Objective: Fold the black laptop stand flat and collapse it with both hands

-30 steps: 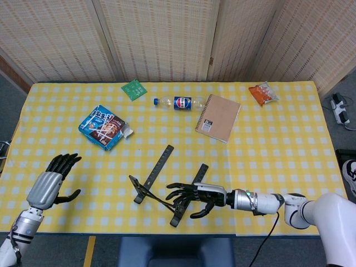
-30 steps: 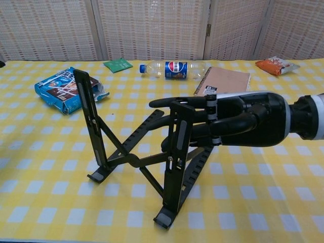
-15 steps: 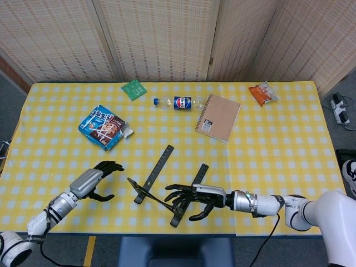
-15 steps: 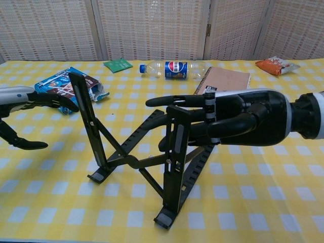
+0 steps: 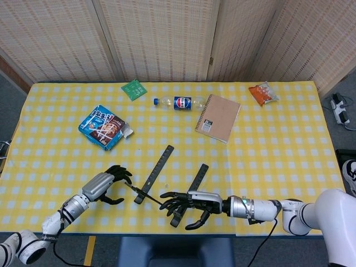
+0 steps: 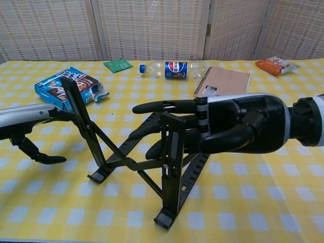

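Black laptop stand (image 6: 152, 162) upright near desk (image 5: 278, 150) front edge. Right hand (image 6: 228, 126) grips right leg; left hand (image 6: 30, 126) touches left leg, fingers spread.

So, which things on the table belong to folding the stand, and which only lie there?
Part of the job:
- black laptop stand, still standing open
- left hand, at the stand's left upright
- right hand, fingers around the right upright

Only lying about:
- blue snack box
- green packet
- Pepsi bottle
- brown notebook
- orange snack bag
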You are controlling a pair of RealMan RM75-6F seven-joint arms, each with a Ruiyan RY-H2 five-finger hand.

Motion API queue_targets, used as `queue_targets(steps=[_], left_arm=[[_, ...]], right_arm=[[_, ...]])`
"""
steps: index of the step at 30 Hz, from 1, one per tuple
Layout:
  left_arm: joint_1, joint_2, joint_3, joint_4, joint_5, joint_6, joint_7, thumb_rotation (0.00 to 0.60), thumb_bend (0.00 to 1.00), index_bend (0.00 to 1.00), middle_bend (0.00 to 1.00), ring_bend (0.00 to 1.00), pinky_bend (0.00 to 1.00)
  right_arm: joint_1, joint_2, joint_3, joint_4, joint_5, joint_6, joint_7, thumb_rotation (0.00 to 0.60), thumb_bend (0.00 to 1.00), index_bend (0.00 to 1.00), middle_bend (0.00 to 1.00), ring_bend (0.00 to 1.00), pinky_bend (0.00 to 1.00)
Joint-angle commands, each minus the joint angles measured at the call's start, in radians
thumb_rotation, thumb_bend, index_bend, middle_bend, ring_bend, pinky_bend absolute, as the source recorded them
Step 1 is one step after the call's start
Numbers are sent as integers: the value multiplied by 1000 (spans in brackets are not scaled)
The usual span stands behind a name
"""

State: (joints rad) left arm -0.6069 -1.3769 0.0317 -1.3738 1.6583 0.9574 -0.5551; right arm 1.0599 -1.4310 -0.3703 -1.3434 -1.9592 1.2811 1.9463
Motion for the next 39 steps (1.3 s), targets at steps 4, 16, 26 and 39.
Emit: queue_targets(steps=[4, 16, 26, 39], left_arm=[[-6, -38, 0, 21, -18, 8, -14, 600, 363, 403, 253, 134, 0], [-31, -115, 11, 68, -8, 30, -58, 600, 468, 443, 253, 134, 0], [-33, -151, 23, 105, -2, 66, -78, 600, 470, 473, 256, 134, 0], [-25, -168, 17, 110, -37, 82, -41, 600, 471, 502, 286, 151, 0]], right_arm=[[5, -5, -2, -16, 5, -11, -19, 600, 293, 0, 164, 214, 51], [17, -18, -1, -22, 19, -33, -28, 600, 293, 0, 164, 211, 51], [13, -17, -6, -21, 33, -37, -31, 600, 293, 0, 164, 209, 51], [5, -14, -14, -18, 31, -25, -30, 600, 293, 0, 164, 209, 51]])
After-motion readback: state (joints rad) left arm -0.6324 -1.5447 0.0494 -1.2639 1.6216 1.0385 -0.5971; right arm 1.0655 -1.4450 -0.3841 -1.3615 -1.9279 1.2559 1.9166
